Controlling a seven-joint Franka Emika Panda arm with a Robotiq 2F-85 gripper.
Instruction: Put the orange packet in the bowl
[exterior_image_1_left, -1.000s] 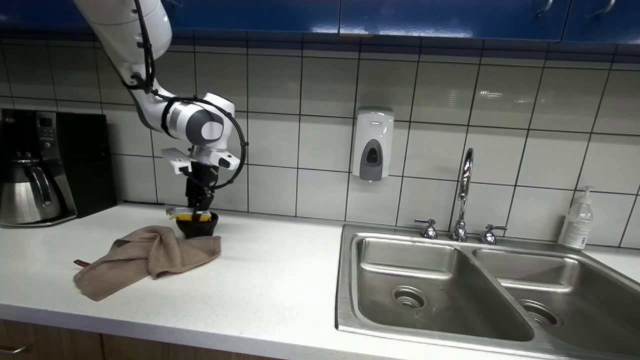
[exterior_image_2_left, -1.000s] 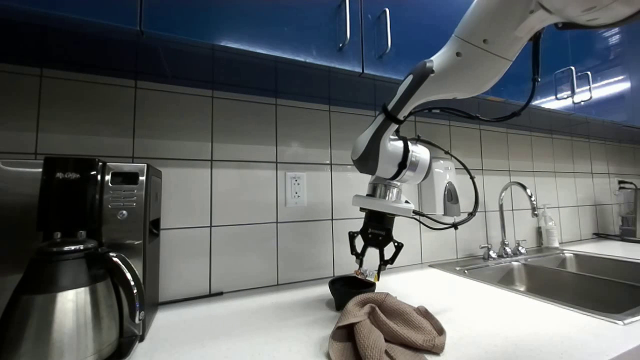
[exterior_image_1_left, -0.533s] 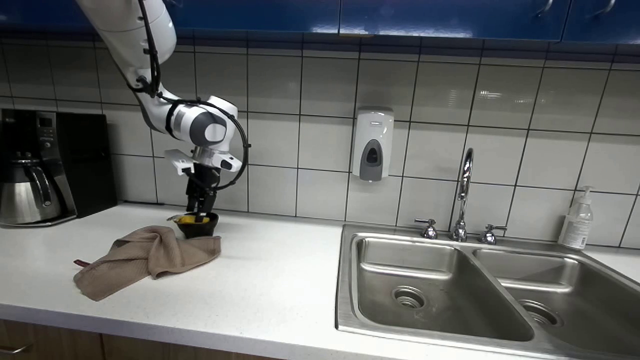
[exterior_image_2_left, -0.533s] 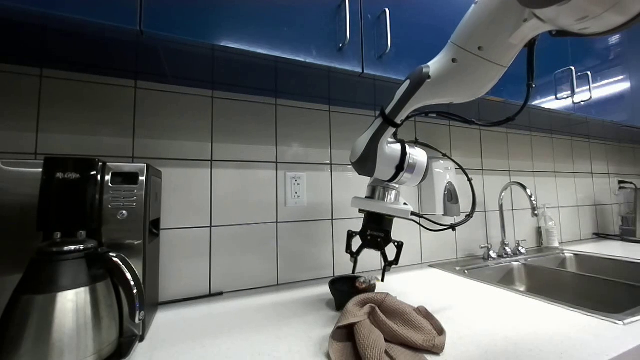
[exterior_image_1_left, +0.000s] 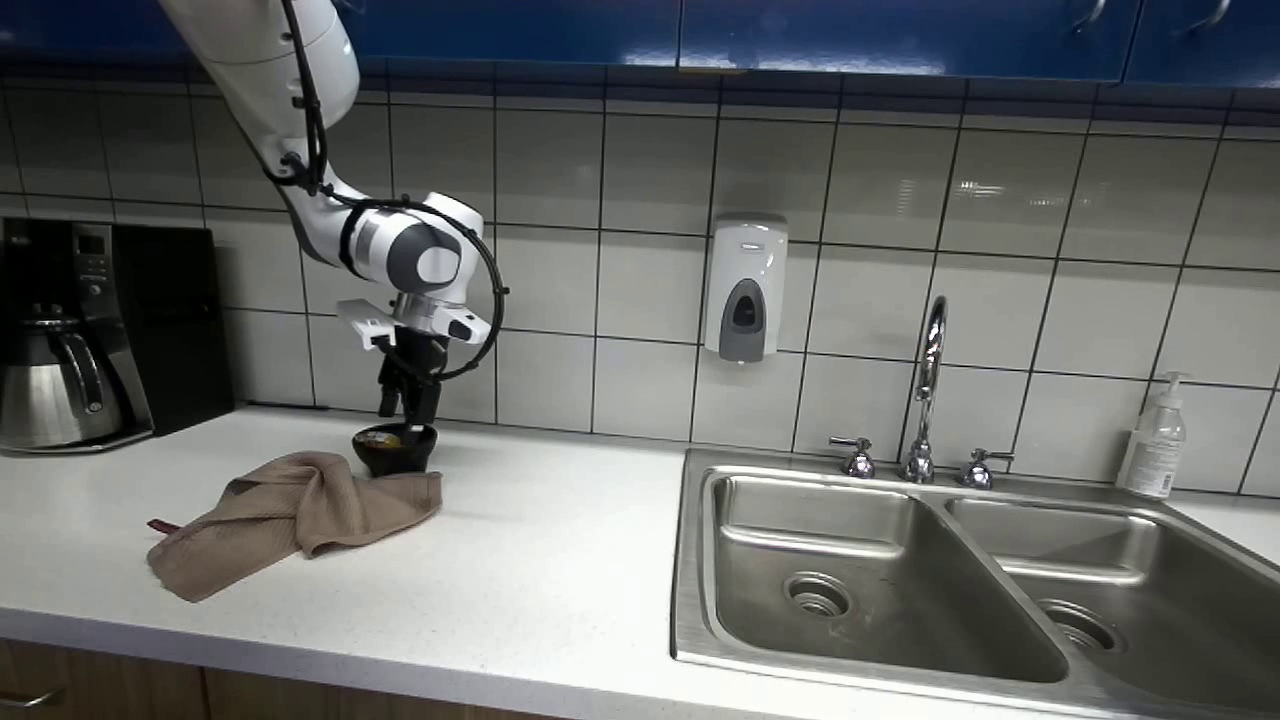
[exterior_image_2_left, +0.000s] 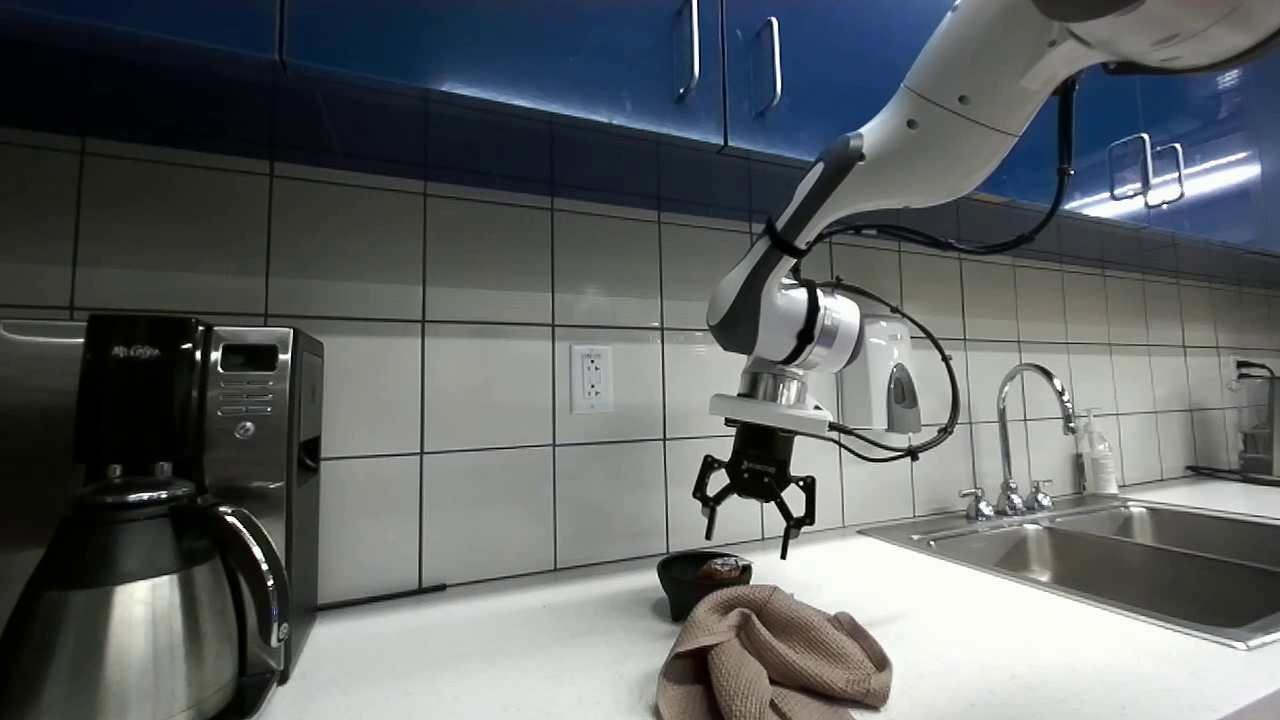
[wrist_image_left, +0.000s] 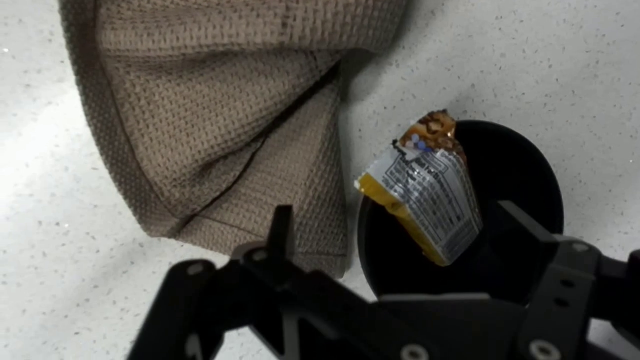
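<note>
The packet (wrist_image_left: 435, 200), printed silver-grey with a yellow edge and an orange-brown end, lies tilted inside the black bowl (wrist_image_left: 525, 155). Its upper end pokes up over the bowl's rim in the wrist view. In both exterior views the packet (exterior_image_2_left: 724, 570) shows just at the mouth of the bowl (exterior_image_2_left: 688, 592). Directly above, my gripper (exterior_image_2_left: 747, 541) hangs open, its fingers spread wide and apart from the packet. Nothing is between the fingertips.
A crumpled brown cloth (exterior_image_1_left: 300, 505) lies against the bowl on the white counter (exterior_image_1_left: 540, 560). A coffee maker (exterior_image_2_left: 200, 480) with a steel carafe stands to one side, and a double sink (exterior_image_1_left: 800, 560) with a faucet (exterior_image_1_left: 928, 390) to the other. Behind runs a tiled wall.
The gripper has opened and let go of the packet, which has dropped from between the fingers into the bowl. The bowl and cloth have stayed put; the arm has shifted slightly.
</note>
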